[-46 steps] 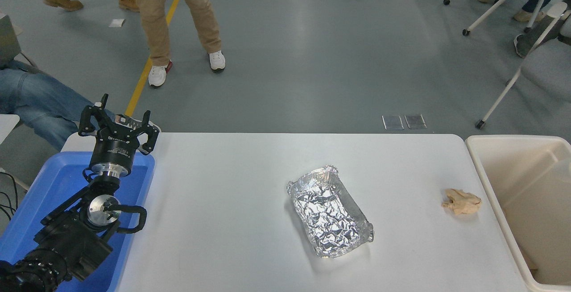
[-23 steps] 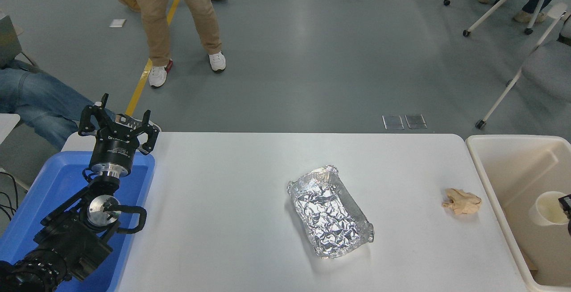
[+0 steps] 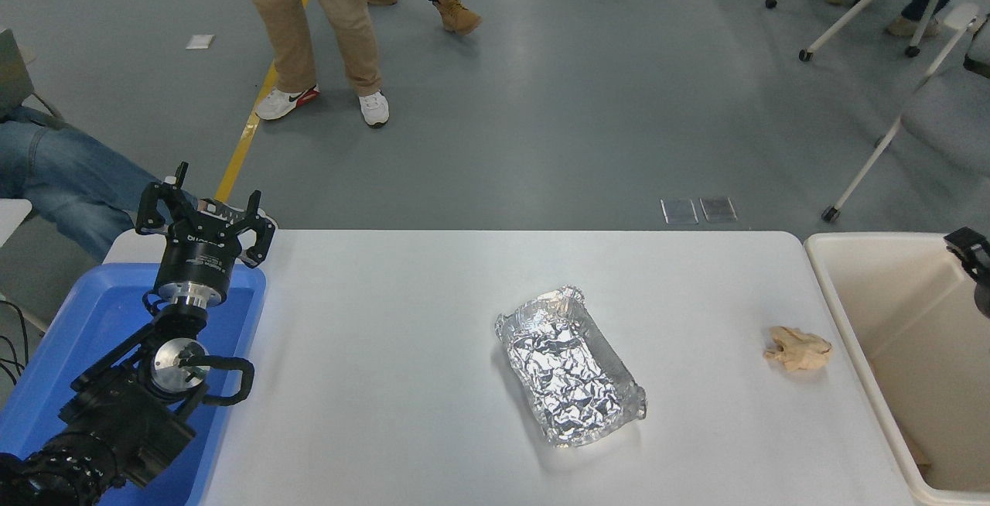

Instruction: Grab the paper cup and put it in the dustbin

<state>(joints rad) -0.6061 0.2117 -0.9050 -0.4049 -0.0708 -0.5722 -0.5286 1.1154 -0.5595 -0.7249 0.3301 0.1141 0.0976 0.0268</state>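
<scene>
The paper cup does not show in the head view now. The dustbin (image 3: 855,312) is a large cream bin at the table's right end; what shows of its inside holds no cup. Only a small black part of my right gripper (image 3: 973,258) shows at the right edge, above the bin. My left gripper (image 3: 205,212) is parked at the lower left above the blue tray, its fingers spread and empty.
A crumpled foil tray (image 3: 568,367) lies mid-table. A crumpled tan paper ball (image 3: 797,348) lies near the bin. A blue plastic tray (image 3: 93,320) sits at the left edge. People stand and sit beyond the table; chairs stand at the far right.
Half a second ago the cup showed inside the bin at the right edge beside my right gripper. Now the cup is out of view and the gripper shows higher at the edge.
</scene>
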